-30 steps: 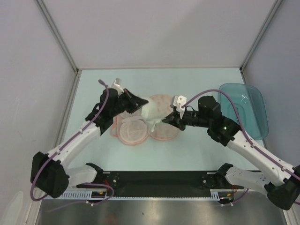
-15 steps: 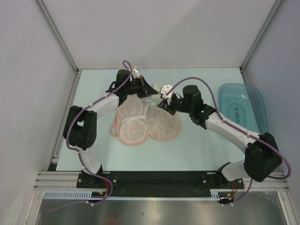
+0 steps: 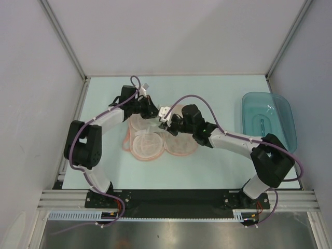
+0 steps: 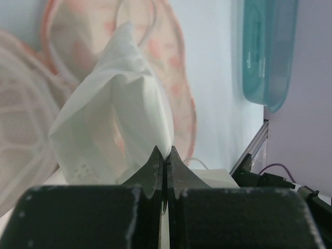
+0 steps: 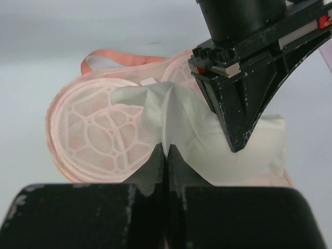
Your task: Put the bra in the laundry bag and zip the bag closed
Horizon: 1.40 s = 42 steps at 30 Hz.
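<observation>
The left end effector (image 4: 162, 157) has its fingers pressed together on an edge of the bra (image 4: 122, 111). The right end effector (image 5: 166, 154), facing it almost tip to tip, is likewise pinched shut on a fold of the same white fabric. The bra hangs bunched between the two, over the far side of the open laundry bag (image 3: 150, 143), whose peach-pink lobes and mesh lining lie spread on the worktop (image 3: 218, 91), with the teal tray (image 3: 270, 120) well apart at the right.
</observation>
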{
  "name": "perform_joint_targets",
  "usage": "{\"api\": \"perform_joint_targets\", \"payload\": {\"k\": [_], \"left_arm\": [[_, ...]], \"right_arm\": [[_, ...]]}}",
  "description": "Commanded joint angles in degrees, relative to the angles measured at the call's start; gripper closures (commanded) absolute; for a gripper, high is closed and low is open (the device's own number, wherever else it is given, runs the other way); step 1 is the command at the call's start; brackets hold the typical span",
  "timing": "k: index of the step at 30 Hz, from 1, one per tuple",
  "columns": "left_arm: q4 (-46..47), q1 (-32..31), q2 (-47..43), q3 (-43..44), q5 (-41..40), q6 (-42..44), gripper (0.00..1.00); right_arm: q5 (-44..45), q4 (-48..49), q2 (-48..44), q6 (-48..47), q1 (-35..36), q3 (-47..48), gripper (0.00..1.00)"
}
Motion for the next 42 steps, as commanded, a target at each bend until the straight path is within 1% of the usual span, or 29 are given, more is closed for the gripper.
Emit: {"api": "perform_joint_targets", "payload": {"k": [1, 4, 7, 11, 14, 19, 23, 25, 30, 36, 42], "left_arm": [[-4.6, 2.1, -4.5, -1.8, -0.9, 6.0, 1.00], [-6.6, 3.2, -6.4, -3.2, -2.2, 7.6, 1.00], [-8.3, 4.2, -7.1, -3.4, -4.5, 9.5, 1.00], [-8.9, 6.7, -5.3, -2.3, -3.8, 11.2, 1.00], [-9.6, 7.7, -3.0, 0.3, -3.4, 11.6, 1.00], [-12.0, 8.6, 1.0, 5.6, -3.2, 12.2, 1.00], [-11.9, 9.7, 1.0, 4.7, -4.6, 12.8, 1.00], [-12.0, 10.6, 1.5, 4.0, -4.8, 12.9, 1.00], [-12.0, 11.8, 1.9, 2.8, -6.7, 12.8, 1.00], [-13.5, 12.3, 3.2, 3.1, -8.7, 13.4, 1.00], [-14.0, 12.3, 3.4, 3.2, -10.4, 13.1, 1.00]], "right_arm": [[4.2, 6.4, 3.3, -1.5, 1.5, 2.0, 1.00], [5.8, 7.4, 5.3, -2.8, 2.9, 2.9, 1.00], [10.5, 9.0, 7.2, -3.7, 4.3, 4.1, 1.00], [13.7, 12.2, 9.0, -4.3, 5.2, 4.5, 1.00], [14.5, 12.5, 10.0, -5.7, 6.2, 5.6, 1.00], [13.0, 10.6, 11.3, -7.8, 7.8, 7.0, 1.00], [13.8, 9.2, 11.7, -11.0, 10.3, 5.6, 1.00], [13.3, 9.5, 12.3, -11.2, 10.8, 5.1, 1.00], [9.6, 8.7, 13.9, -11.6, 12.1, 5.3, 1.00], [4.8, 3.9, 15.1, -12.6, 12.3, 5.5, 1.00], [2.6, 1.7, 17.1, -13.5, 13.2, 5.6, 0.99]]}}
